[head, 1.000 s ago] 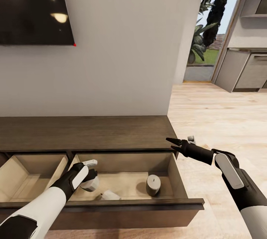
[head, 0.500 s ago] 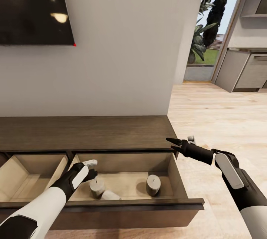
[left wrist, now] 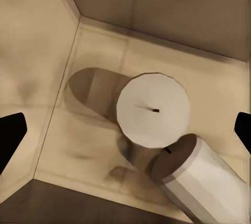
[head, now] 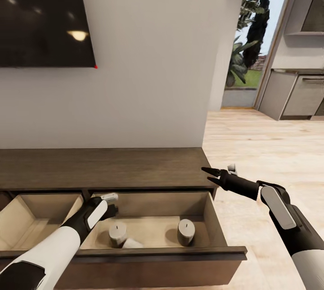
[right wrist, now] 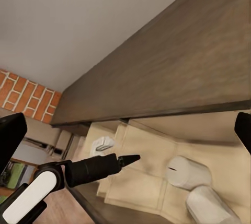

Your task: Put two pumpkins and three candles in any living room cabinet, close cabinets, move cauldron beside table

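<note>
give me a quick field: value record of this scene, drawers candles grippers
open drawer: right-hand drawer of the long cabinet, pulled out, pale interior
second drawer: left one, also open, nothing seen in the visible part
candles: three in the right drawer; one upright near its right side, one upright near its left side, one on its side touching that one
left gripper: open, above the left pair, holding nothing
right gripper: open, beside the cabinet's right end, empty

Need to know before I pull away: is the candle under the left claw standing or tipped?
Standing. The candle shows its round top and wick, beside a second one lying over.
</note>
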